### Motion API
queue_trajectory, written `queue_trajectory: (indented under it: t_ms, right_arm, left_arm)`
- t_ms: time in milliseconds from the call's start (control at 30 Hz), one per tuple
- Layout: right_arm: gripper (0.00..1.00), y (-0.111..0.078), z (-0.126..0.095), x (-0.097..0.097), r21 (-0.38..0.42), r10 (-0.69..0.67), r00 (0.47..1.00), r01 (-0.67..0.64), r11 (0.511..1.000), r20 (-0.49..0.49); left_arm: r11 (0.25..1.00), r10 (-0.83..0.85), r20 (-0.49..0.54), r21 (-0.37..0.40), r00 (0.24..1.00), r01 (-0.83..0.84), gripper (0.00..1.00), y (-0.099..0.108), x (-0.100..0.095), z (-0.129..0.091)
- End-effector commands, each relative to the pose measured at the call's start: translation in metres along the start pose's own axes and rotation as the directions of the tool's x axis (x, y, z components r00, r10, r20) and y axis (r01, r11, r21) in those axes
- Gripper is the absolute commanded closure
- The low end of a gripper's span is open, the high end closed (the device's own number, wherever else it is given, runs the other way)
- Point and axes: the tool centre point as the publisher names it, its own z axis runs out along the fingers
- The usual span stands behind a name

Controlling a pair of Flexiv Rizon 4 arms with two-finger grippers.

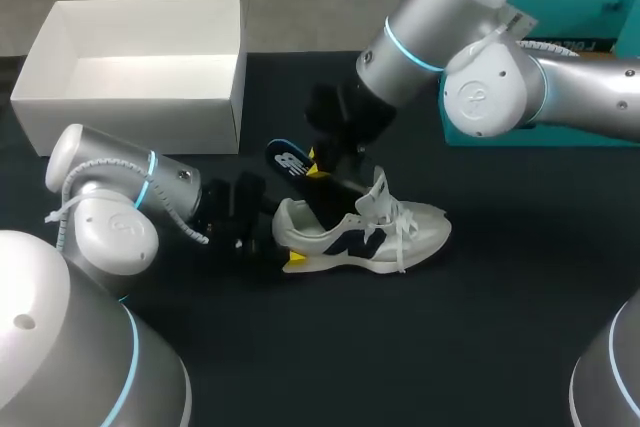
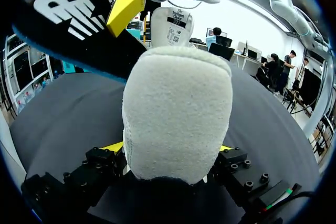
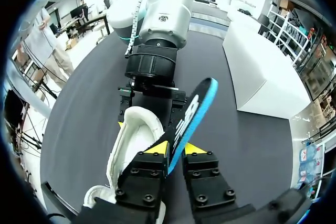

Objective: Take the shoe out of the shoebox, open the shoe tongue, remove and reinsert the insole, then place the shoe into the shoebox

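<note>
Right wrist view: right fingers point(image 3: 154, 148) clamp insole point(image 3: 191, 111). Left wrist view: left fingers point(image 2: 114, 147) pinch shoe point(image 2: 178, 114) heel. Tabletop point(image 1: 480, 327) runs on past toe.

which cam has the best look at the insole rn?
Right wrist view: the insole shows most of its length, pinched in the right hand, blue edge toward the camera. Head view shows only its dark logo end sticking up behind the shoe. Left wrist view catches just part of it, close up.

Upright white-navy shoe point(image 1: 370, 232), black insole point(image 1: 290, 160) slanting over its heel, open white shoebox point(image 1: 130, 122)
</note>
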Motion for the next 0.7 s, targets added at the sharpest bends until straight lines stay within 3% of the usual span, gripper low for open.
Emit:
queue_trajectory:
  t_ms: [33, 200, 267, 467, 533, 700]
  right_arm:
    - [0.65, -0.004, 0.002, 0.007, -0.009, 0.012, 1.000, -0.012, 1.000, 0.006]
    - [0.69, -0.009, 0.004, 0.015, -0.012, 0.035, 0.999, -0.035, 0.999, 0.006]
    - [0.78, -0.012, 0.005, 0.018, -0.019, 0.051, 0.999, -0.051, 0.999, 0.007]
    - [0.87, -0.018, 0.004, 0.024, -0.028, 0.089, 0.996, -0.088, 0.996, 0.012]
    - [1.00, -0.019, 0.005, 0.023, -0.052, 0.098, 0.995, -0.097, 0.994, 0.012]
    - [1.00, -0.014, 0.006, 0.015, -0.080, 0.099, 0.995, -0.100, 0.992, -0.007]
  left_arm:
    - [1.000, 0.001, 0.000, 0.001, 1.000, -0.001, 1.00, 0.002, 0.000, 0.002]
    - [1.000, 0.001, 0.000, 0.001, 1.000, -0.001, 1.00, 0.002, 0.000, 0.002]
    - [1.000, 0.001, 0.000, 0.001, 1.000, -0.001, 1.00, 0.002, 0.000, 0.002]
    - [1.000, 0.001, 0.000, 0.001, 1.000, -0.001, 1.00, 0.002, 0.000, 0.002]
    - [1.000, 0.001, 0.000, 0.001, 1.000, -0.001, 1.00, 0.002, 0.000, 0.002]
    - [1.000, 0.001, 0.000, 0.001, 1.000, -0.001, 1.00, 0.002, 0.000, 0.002]
